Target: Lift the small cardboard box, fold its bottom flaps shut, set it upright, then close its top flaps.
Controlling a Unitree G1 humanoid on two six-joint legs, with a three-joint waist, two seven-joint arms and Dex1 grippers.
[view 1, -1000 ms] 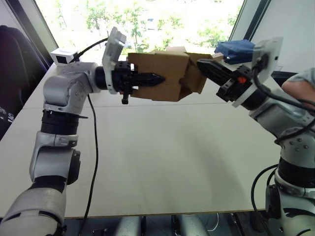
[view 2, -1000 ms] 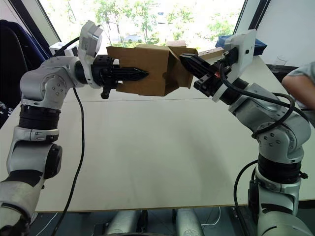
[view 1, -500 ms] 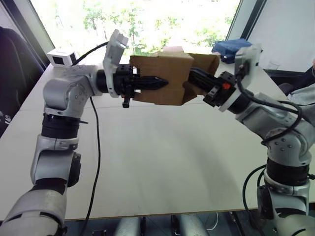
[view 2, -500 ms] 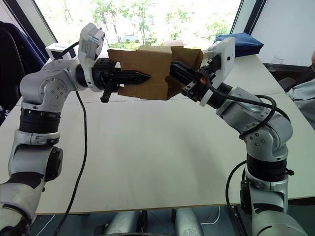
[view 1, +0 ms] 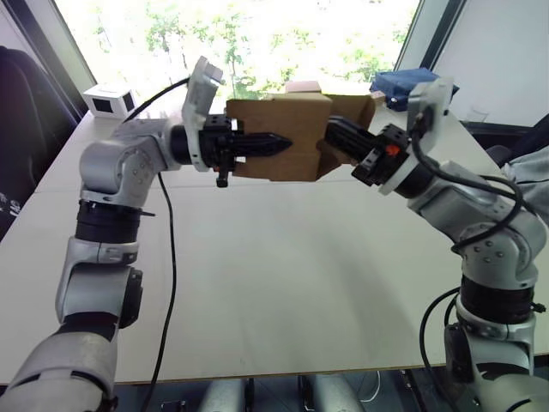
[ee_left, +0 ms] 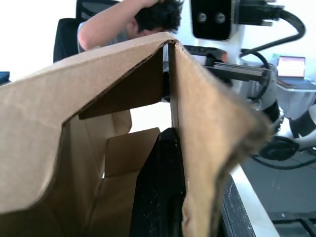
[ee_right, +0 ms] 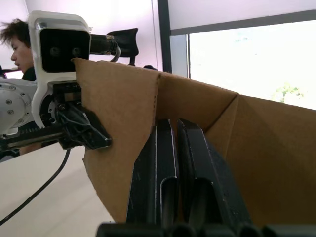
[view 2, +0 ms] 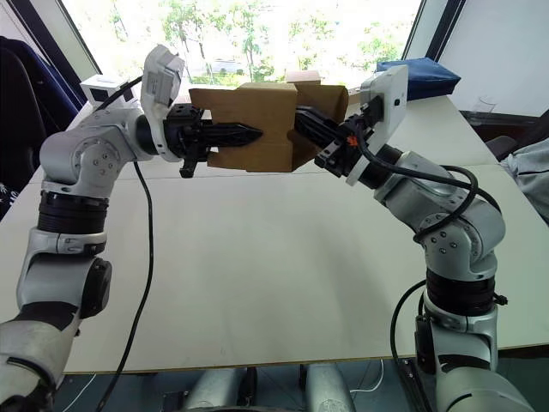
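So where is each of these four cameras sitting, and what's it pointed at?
Both eye views: on the head, looking down over the table; both arms hold the small cardboard box aloft.
Left wrist view: along the left gripper, into the box.
Right wrist view: along the right gripper, across to the left arm.
All share the box.

**A:** what's the small cardboard box (view 2: 257,120) made of? Looks like plain brown corrugated card to me, matt, no print. The cut edges in the left wrist view look rough and a bit fuzzy.

**B:** yep, raw card. The left gripper (view 2: 244,131) fingers are black plastic with a slightly grainy, dull finish. Same on the right gripper (ee_right: 177,148), though smoother, with a faint sheen.

**A:** and the table (view 2: 274,275)?

**B:** pale, smooth, matt top, laminate-looking.
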